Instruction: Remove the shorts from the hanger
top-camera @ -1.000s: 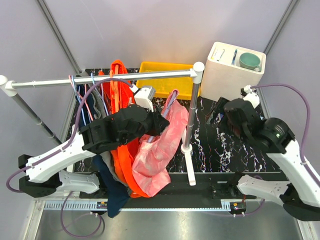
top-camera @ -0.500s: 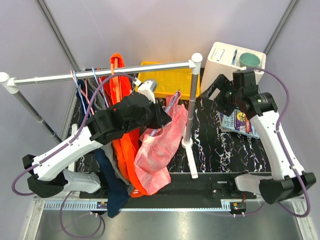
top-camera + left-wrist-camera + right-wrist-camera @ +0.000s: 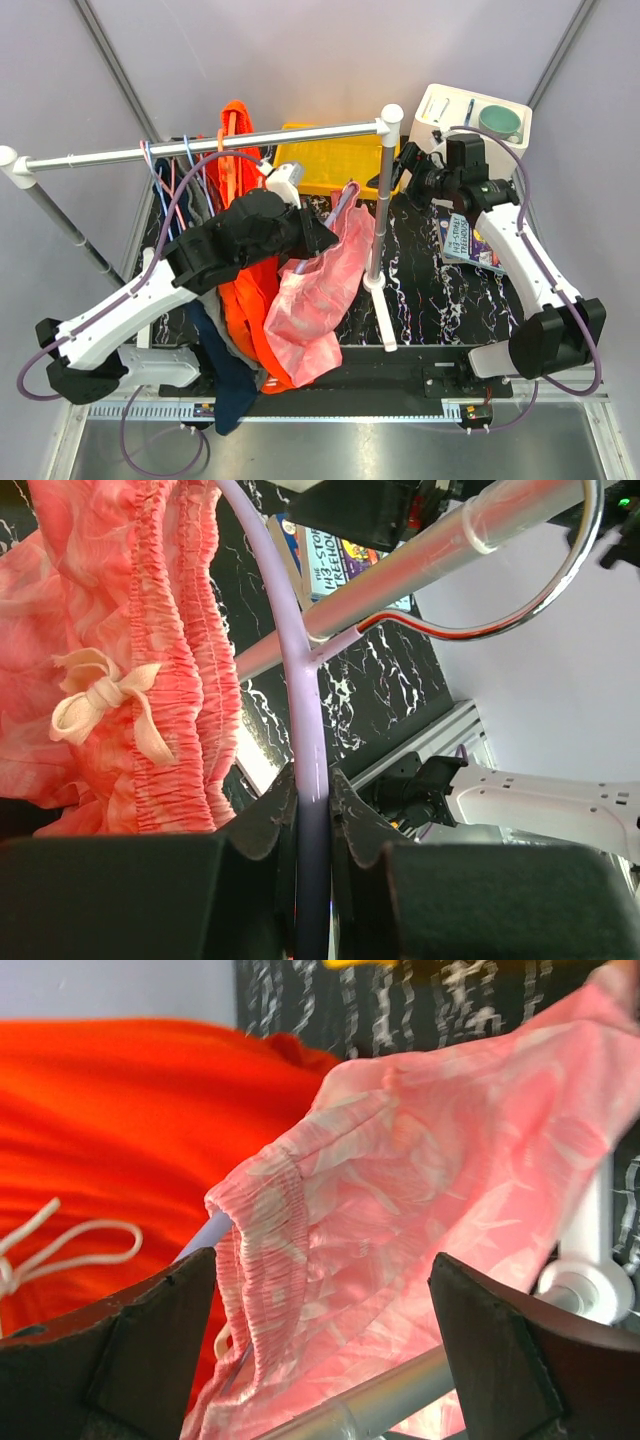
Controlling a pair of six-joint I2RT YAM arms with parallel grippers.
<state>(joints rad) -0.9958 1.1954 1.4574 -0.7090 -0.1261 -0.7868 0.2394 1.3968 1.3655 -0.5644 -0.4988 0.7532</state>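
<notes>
Two pairs of shorts hang near the rail (image 3: 200, 152), with an arm on either side of the pink pair.
The left gripper (image 3: 312, 810) is clamped on the lilac hanger (image 3: 300, 670), which carries the pink shorts (image 3: 318, 295), their waistband just beside the fingers. The orange shorts (image 3: 245, 300) hang to their left. The right gripper (image 3: 325, 1300) has its fingers spread wide, with pink cloth showing between them.

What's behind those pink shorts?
From the right wrist view, orange shorts with a white drawstring hang behind the pink shorts. A lilac hanger runs into the pink waistband; the cloth covers how far in it goes.
</notes>
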